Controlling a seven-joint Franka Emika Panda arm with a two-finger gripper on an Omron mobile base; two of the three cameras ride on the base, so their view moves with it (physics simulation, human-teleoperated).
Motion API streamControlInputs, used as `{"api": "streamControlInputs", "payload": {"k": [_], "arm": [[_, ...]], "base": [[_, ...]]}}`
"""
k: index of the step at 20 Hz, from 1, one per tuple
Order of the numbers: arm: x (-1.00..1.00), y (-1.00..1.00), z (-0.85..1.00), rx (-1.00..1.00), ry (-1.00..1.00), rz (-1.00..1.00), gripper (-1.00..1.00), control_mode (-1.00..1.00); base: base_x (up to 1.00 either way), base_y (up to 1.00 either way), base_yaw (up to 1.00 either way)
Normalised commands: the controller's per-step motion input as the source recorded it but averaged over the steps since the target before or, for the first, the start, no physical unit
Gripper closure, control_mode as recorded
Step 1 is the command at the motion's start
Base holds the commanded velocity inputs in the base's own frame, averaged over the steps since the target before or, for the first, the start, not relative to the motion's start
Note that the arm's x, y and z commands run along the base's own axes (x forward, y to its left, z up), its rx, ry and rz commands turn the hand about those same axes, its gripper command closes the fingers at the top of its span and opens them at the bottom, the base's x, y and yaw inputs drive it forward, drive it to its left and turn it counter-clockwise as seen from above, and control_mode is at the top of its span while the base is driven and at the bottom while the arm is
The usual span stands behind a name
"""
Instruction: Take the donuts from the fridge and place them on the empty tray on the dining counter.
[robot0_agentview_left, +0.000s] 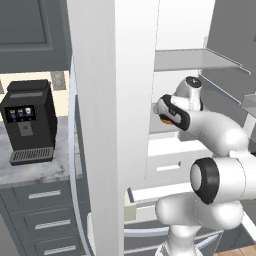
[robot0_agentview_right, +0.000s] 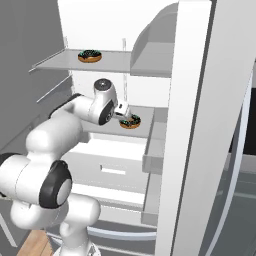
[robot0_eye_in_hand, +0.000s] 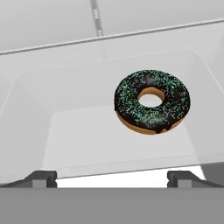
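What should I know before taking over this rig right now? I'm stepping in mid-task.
Claw: open, empty, inside the open fridge, poised over the lower donut.
Lower donut: lies flat on the middle shelf, untouched.
Upper donut: on the top shelf, untouched.
Done: fridge open, arm reached in.
Left: grasp each donut, carry both to the tray on the dining counter.

Coffee machine (robot0_agentview_left: 27, 121) on marble worktop (robot0_agentview_left: 30, 172).
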Motion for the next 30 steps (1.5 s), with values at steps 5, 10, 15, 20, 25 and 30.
{"api": "streamControlInputs", "payload": {"k": [5,10,15,20,25,30], "arm": [[0.62,-0.12,-0.12,0.00,0.00,0.03,-1.00,-1.00],[0.52,-0.04,-0.24,0.00,0.00,0.05,-1.00,-1.00],[0.43,0.00,-0.41,0.00,0.01,0.02,-1.00,-1.00],[0.45,-0.04,-0.40,0.00,0.00,0.03,-1.00,-1.00],[0.39,-0.12,-0.40,0.00,0.00,0.04,-1.00,-1.00],[0.13,-0.08,-0.53,0.00,0.00,0.04,1.00,-1.00]], "base": [[0.00,0.00,0.00],[0.00,0.00,0.00],[0.00,0.00,0.00],[0.00,0.00,0.00],[0.00,0.00,0.00],[0.00,0.00,0.00]]}}
